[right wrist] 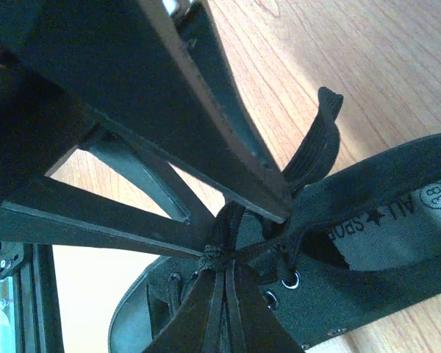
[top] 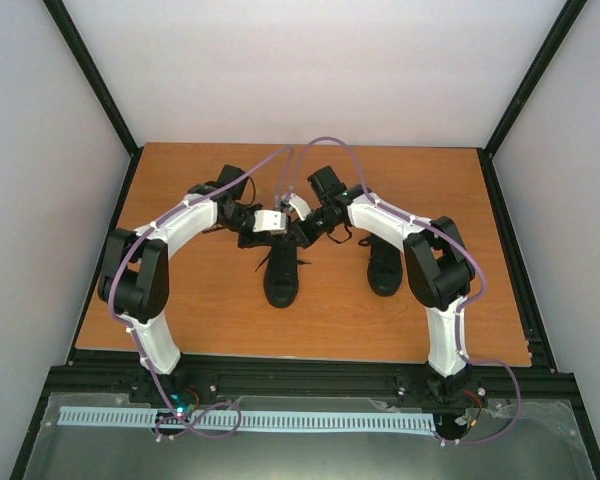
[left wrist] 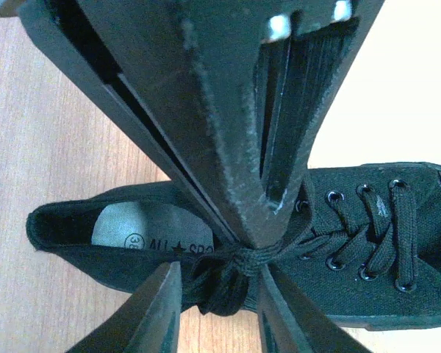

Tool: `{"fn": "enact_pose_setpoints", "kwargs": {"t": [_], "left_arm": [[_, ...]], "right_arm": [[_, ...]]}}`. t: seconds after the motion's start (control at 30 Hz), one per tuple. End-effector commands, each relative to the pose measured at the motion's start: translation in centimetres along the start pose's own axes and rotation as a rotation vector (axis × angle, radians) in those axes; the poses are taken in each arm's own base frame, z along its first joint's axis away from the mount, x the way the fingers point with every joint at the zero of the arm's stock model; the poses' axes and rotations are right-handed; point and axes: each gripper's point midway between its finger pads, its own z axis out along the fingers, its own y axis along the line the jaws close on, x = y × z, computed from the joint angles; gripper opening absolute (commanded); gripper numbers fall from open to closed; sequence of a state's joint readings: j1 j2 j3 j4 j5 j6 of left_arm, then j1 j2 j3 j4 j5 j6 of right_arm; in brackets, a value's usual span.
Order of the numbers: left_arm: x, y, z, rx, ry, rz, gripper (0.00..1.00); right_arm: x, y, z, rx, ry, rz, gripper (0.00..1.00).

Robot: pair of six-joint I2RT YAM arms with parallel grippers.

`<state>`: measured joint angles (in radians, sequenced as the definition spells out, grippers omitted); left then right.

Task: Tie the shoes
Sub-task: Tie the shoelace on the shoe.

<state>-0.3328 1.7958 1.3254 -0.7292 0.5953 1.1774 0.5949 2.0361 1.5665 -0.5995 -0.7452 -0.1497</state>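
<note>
Two black sneakers stand on the wooden table: one in the middle [top: 280, 278], one to the right [top: 385, 265]. Both grippers meet over the middle shoe's laces. In the left wrist view this shoe [left wrist: 367, 243] lies sideways with a knot [left wrist: 253, 257] at its top eyelets. My left gripper [left wrist: 219, 268] has its jaws apart on either side of a bunched lace loop [left wrist: 220, 287]. My right gripper [right wrist: 226, 265] is shut on lace strands just beside the knot [right wrist: 214, 254]. A flat lace loop [right wrist: 316, 140] sticks up behind the shoe's opening [right wrist: 397, 220].
The right shoe stands next to the right arm's elbow [top: 435, 265]. The table [top: 180, 300] has a black frame rail [top: 310, 375] along its near edge and white walls around it.
</note>
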Motion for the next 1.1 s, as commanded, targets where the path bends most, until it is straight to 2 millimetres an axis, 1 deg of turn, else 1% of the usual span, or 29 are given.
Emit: {"fn": "enact_pose_setpoints", "kwargs": {"t": [0.0, 0.03, 0.1, 0.23, 0.33, 0.43, 0.57, 0.67, 0.8, 0.93, 1.07], "left_arm": [[-0.8, -0.2, 0.5, 0.017, -0.058, 0.010, 0.30], [-0.5, -0.1, 0.7, 0.016, -0.054, 0.005, 0.27], [-0.1, 0.1, 1.0, 0.010, -0.036, -0.006, 0.25], [0.7, 0.3, 1.2, 0.002, -0.010, -0.012, 0.34], [0.9, 0.6, 1.2, -0.008, -0.011, -0.012, 0.33], [1.0, 0.8, 1.4, -0.004, -0.013, -0.016, 0.28], [1.1, 0.3, 1.6, 0.015, -0.015, -0.020, 0.17], [1.4, 0.2, 1.5, 0.018, -0.015, -0.032, 0.11], [1.5, 0.3, 1.0, 0.015, -0.029, -0.052, 0.10], [1.4, 0.4, 0.9, 0.017, -0.046, -0.067, 0.01], [1.0, -0.3, 1.1, 0.056, -0.079, -0.084, 0.01]], "right_arm": [[-1.0, 0.5, 0.2, -0.022, -0.029, -0.021, 0.03], [-1.1, 0.5, 0.2, -0.023, -0.031, -0.022, 0.03], [-1.1, 0.5, 0.1, -0.022, -0.035, -0.024, 0.03], [-1.0, 0.6, 0.1, -0.022, -0.030, -0.029, 0.03], [-0.8, 0.7, 0.0, -0.022, -0.030, -0.030, 0.03], [-0.8, 0.7, 0.0, -0.021, -0.029, -0.029, 0.03], [-0.7, 0.6, 0.0, -0.016, -0.029, -0.031, 0.03], [-0.6, 0.5, 0.0, -0.013, -0.029, -0.033, 0.03], [-0.7, 0.5, -0.1, -0.013, -0.036, -0.037, 0.03], [-0.9, 0.6, -0.1, -0.019, -0.046, -0.043, 0.03], [-1.1, 0.7, -0.1, -0.026, -0.057, -0.049, 0.05]]}}
